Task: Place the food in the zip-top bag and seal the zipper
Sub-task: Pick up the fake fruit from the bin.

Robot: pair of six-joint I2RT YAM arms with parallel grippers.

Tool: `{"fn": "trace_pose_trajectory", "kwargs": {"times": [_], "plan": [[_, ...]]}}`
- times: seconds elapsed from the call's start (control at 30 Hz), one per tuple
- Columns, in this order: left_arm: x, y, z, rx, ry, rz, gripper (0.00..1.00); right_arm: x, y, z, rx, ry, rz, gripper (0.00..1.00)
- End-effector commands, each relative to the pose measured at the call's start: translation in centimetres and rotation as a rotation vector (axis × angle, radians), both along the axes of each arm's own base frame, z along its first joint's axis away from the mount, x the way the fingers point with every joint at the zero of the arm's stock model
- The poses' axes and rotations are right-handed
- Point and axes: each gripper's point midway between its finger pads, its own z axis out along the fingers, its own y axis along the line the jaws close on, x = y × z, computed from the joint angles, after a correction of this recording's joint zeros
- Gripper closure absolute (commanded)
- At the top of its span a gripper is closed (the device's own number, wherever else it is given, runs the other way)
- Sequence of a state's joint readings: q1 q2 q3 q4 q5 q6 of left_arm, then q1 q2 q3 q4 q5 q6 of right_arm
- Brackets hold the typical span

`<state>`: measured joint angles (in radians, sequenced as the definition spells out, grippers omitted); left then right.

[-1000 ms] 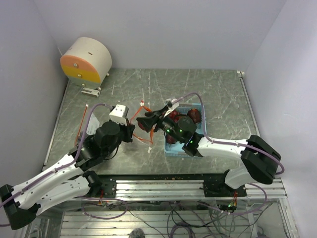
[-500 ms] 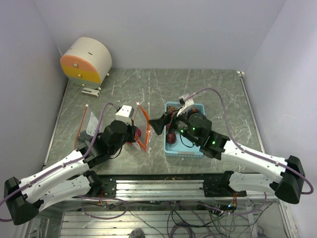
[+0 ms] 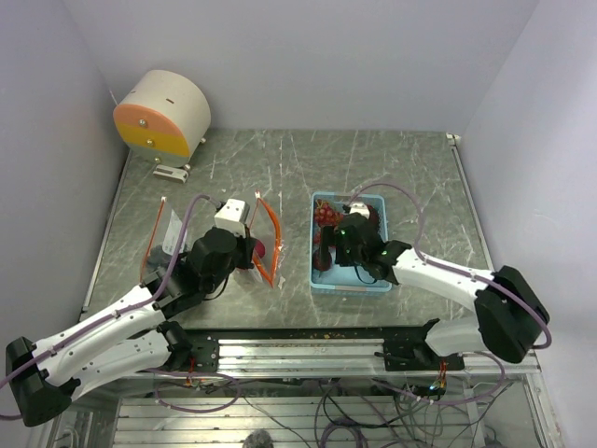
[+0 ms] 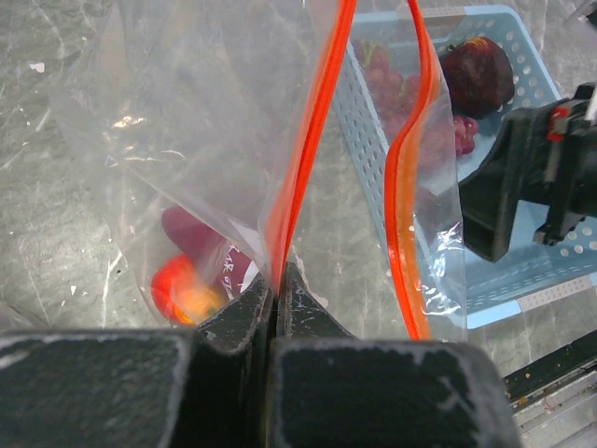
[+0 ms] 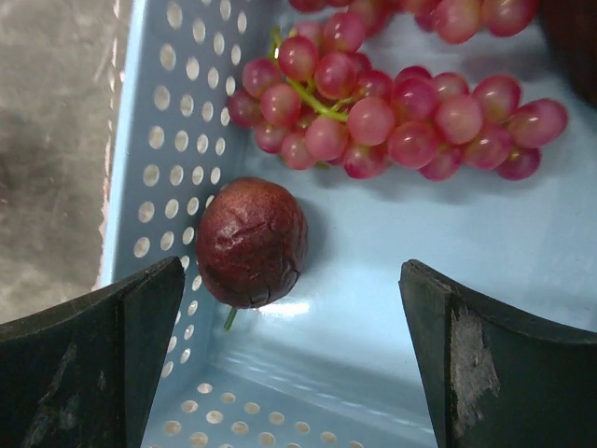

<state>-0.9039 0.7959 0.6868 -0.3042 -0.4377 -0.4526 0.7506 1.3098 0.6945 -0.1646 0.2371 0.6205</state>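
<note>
One fruit (image 5: 252,243) | beside tray wall (image 5: 163,140) | grapes (image 5: 392,117) behind | bag (image 4: 187,121) nearby

A: How are the two arms finished?
B: White link shells are joined by black joint housings on the left arm (image 3: 103,331) and the right arm (image 3: 438,277); lilac cables (image 3: 184,217) are run along both.
A: And the fingers?
B: Black fingers (image 5: 84,359), scuffed whitish at the edges, are seen.
</note>
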Motion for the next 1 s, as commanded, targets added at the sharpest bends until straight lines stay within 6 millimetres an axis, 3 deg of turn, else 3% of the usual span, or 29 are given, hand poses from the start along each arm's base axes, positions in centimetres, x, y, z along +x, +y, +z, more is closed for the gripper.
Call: {"fn": "trace_pose_trajectory", "kwargs": {"times": [0.0,0.2,0.27,0.4,0.53,0.57,0.67,0.83,0.97], "plan": [[0.1,0.4,0.2,-0.006,-0.013,0.017,0.93,-0.4,1.6,-1.6,0.028,0.055,0.075,0.0],[0.1,0.4,-0.1,-0.003,-0.009,0.02,0.93,-0.1,2.6,-3.7,0.026,0.069,0.123,0.0],[0.1,0.3,-0.2,0.002,-0.004,0.019,0.93,0.3,2.5,-4.3,0.006,0.069,0.116,0.05],[0.1,0.5,0.0,0.008,-0.007,0.023,0.93,0.2,2.5,-5.4,-0.02,0.093,0.129,0.45],[0.1,0.5,0.4,0.0,-0.015,0.022,0.93,0.5,2.2,-5.4,-0.038,0.076,0.125,0.76],[0.1,0.4,0.4,0.0,-0.014,0.02,0.93,0.6,2.1,-4.8,-0.035,0.059,0.124,0.85],[0.2,0.4,0.2,0.009,-0.007,0.02,0.93,1.0,1.9,-2.1,-0.029,0.004,0.125,0.93],[0.1,0.3,0.2,-0.001,-0.007,0.013,0.93,0.9,2.6,6.1,0.078,-0.177,0.2,0.93],[0.0,0.3,0.1,-0.003,-0.004,0.015,0.93,-0.7,3.8,12.4,0.23,-0.321,0.307,0.91]]}}
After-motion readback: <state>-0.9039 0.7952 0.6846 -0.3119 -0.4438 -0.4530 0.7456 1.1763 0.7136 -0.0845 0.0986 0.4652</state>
